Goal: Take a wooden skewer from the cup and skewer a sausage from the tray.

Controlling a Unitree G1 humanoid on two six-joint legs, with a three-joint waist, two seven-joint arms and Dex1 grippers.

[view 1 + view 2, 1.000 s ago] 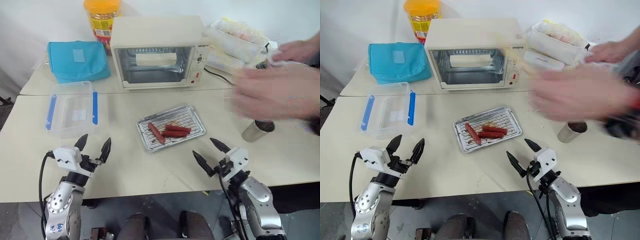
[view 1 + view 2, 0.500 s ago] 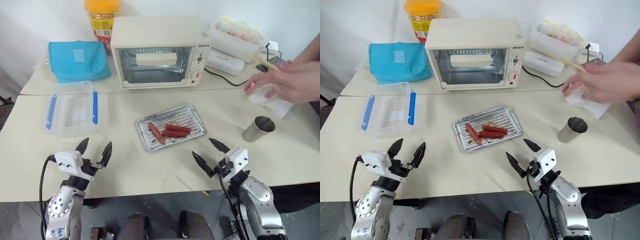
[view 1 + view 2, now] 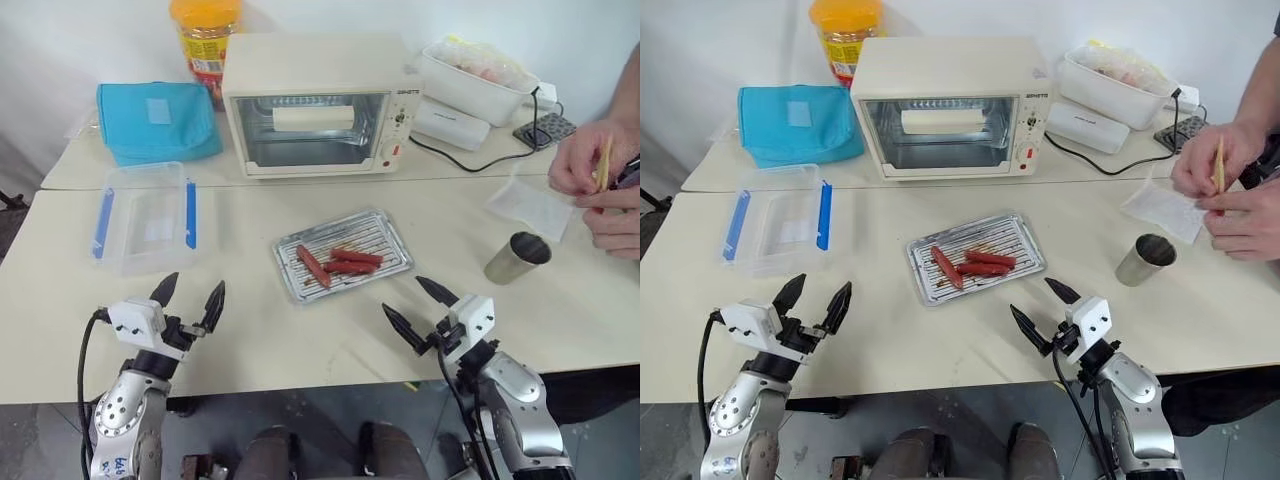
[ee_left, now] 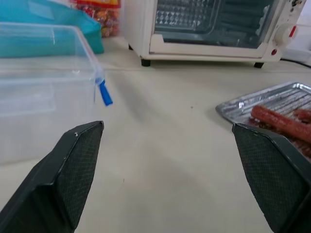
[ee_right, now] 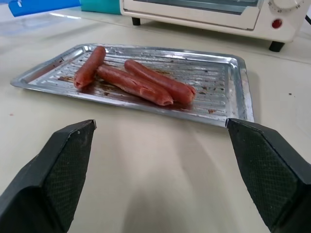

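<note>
Sausages [image 3: 335,263], three, on the ribbed tray [image 3: 390,230] mid-table, probably soft and greasy, best pierced end-on; steel cup [image 3: 517,258] far right, skewer thin, stiff, for pinching near its blunt end; left gripper [image 3: 188,296] and right gripper [image 3: 416,308] both spread wide, empty.

Head cams overlook table [image 3: 250,230]; wrist cams low.

My left gripper [image 3: 190,295] hangs low at my left, jaws spread wide and empty. My right gripper [image 3: 421,304] sits likewise at my right, angled inward, jaws fully apart, gripping nothing.
</note>
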